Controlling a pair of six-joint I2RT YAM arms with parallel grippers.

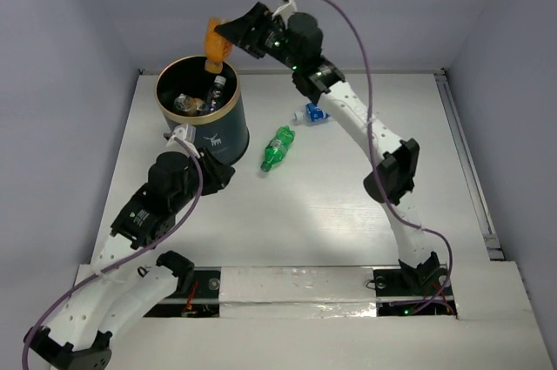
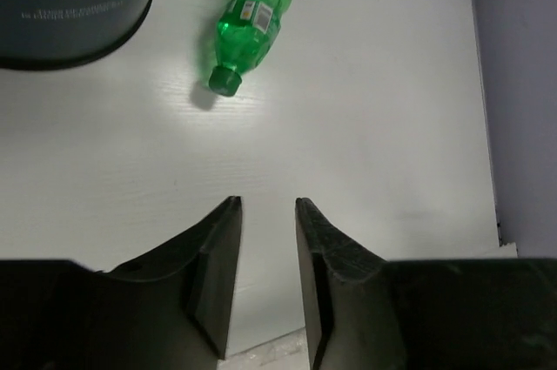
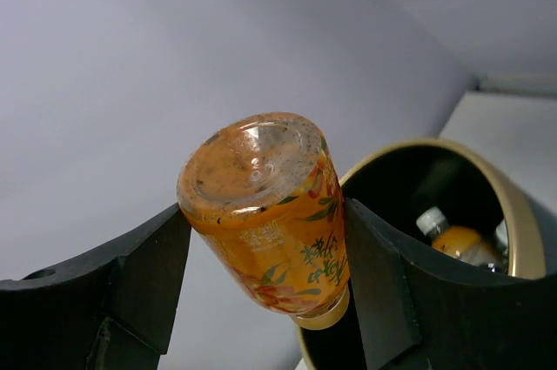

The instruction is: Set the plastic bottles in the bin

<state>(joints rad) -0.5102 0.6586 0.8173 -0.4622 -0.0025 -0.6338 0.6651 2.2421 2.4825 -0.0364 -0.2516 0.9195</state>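
Drop step, by the look of it. Gripping orange bottle in right gripper, jaws pressed on both sides of the body, near the base. Cap pointing down, base up, slightly tilted. Hanging above far rim of bin, with cap end seemingly over the black inside, judging from top view.

To do it well:
- Nudge toward bin centre so cap clears the gold rim.
- Keep bottle near vertical, then open wide and let it fall.
- Avoid releasing right over the rim; likely to bounce out onto table.
- No need to lower much, given plenty of width in bin.

Inside bin: several bottles, one orange in wrist view. Not yet binned: green bottle lying on table right of bin, and blue-label bottle just beyond it, close under right arm.

Pose:
- Reaching far forward and left with right arm, elbow bent over mid table, wrist raised above bin top.
- Holding left gripper well above table, just beside bin's near side.
- Left gripper partly open with a narrow gap, holding nothing, aimed across table toward green bottle.
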